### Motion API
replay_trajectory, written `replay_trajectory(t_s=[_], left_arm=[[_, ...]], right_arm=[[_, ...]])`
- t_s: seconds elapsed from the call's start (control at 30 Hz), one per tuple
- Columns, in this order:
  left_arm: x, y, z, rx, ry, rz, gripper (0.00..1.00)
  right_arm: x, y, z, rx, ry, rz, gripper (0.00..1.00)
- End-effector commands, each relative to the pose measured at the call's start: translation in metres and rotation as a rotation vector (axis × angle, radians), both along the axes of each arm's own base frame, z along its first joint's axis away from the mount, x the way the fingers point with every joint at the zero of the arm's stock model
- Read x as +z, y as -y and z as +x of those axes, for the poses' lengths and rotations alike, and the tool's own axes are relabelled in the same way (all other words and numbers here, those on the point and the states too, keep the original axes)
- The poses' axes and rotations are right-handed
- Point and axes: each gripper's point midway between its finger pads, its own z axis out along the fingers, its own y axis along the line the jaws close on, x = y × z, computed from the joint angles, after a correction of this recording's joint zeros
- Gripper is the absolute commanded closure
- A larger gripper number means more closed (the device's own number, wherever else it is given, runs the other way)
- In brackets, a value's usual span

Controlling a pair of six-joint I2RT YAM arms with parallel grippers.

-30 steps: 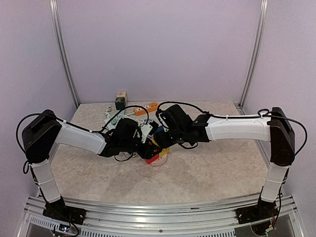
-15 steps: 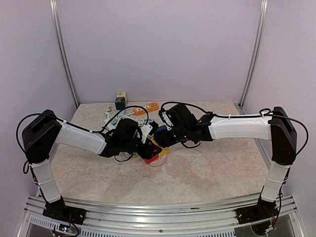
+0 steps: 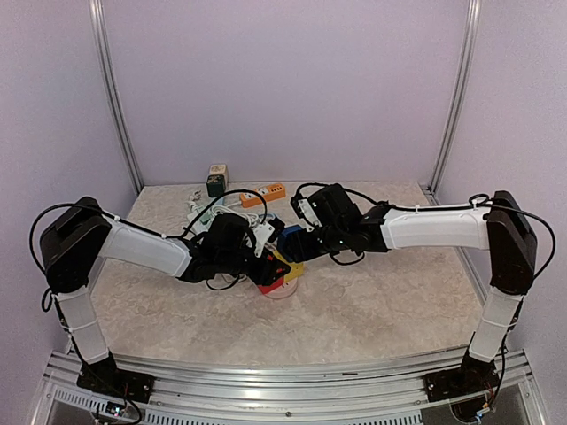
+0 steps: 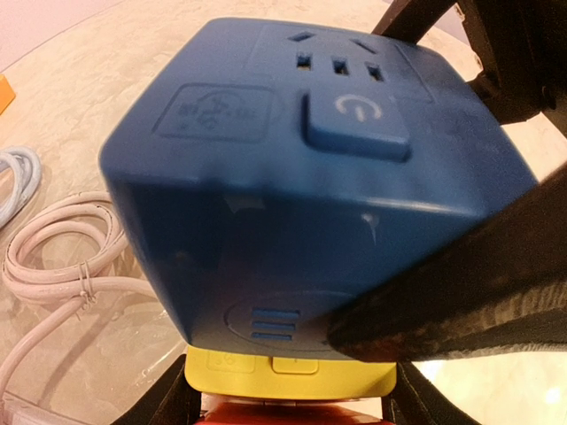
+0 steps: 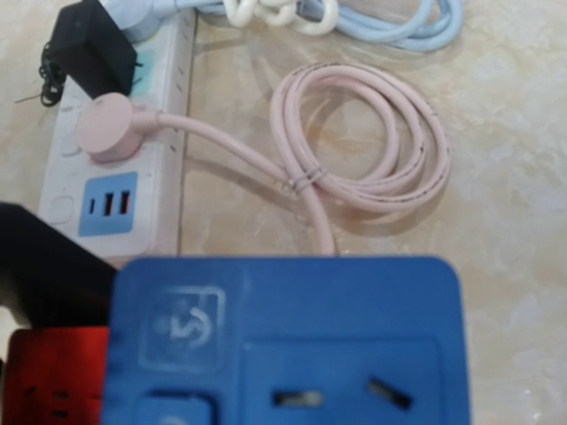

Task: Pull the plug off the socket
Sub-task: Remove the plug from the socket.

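Note:
A blue cube plug [image 3: 288, 235] [image 4: 301, 177] [image 5: 292, 345] sits tilted over a yellow socket cube [image 3: 291, 266] [image 4: 292, 376], which stands beside a red cube [image 3: 273, 283] [image 5: 49, 372]. My right gripper [image 3: 299, 241] is shut on the blue plug; one of its dark fingers [image 4: 461, 292] crosses the plug's side in the left wrist view. My left gripper [image 3: 268, 268] [image 4: 292, 403] is shut on the yellow socket cube, with black fingers [image 4: 164, 403] on either side. Whether the plug's pins are out of the socket is hidden.
Behind the stack lie a white power strip [image 5: 115, 159] with a pink plug [image 5: 104, 128], a black adapter [image 5: 89, 53] and a coiled pink cable [image 5: 372, 142]. An orange power strip [image 3: 263, 193] and small boxes [image 3: 216, 180] sit at the back wall.
My right gripper has turned a little with the blue plug, which now shows more plainly above the yellow cube. The left arm has not moved.

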Motion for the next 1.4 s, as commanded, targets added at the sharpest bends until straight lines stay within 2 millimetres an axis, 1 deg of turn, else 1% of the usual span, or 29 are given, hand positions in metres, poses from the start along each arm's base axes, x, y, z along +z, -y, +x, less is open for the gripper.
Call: replay_trajectory(t_s=[0.0,0.2,0.4,0.53,0.63,1.17,1.37], left_arm=[[-0.047,-0.02,-0.012,0.025,-0.109,0.128,0.81],[-0.048,-0.016,-0.009,0.023,-0.114,0.123,0.82],[-0.045,-0.013,-0.008,0.021,-0.111,0.12,0.82],[-0.045,-0.013,-0.008,0.019,-0.118,0.12,0.82],[-0.047,-0.012,-0.008,0.019,-0.125,0.122,0.83],[-0.05,-0.014,-0.009,0.022,-0.128,0.128,0.84],[-0.05,-0.015,-0.009,0.025,-0.127,0.129,0.84]], right_arm=[[0.036,-0.005,0.001,-0.006,0.03,0.109,1.0],[0.037,0.006,0.005,-0.064,0.08,0.03,1.0],[0.035,0.008,0.003,-0.092,0.143,-0.069,1.0],[0.03,0.009,0.003,-0.109,0.183,-0.149,1.0],[0.032,0.01,0.001,-0.117,0.217,-0.186,1.0],[0.035,0.0,-0.003,-0.085,0.215,-0.145,1.0],[0.035,0.004,0.0,-0.088,0.194,-0.102,1.0]])
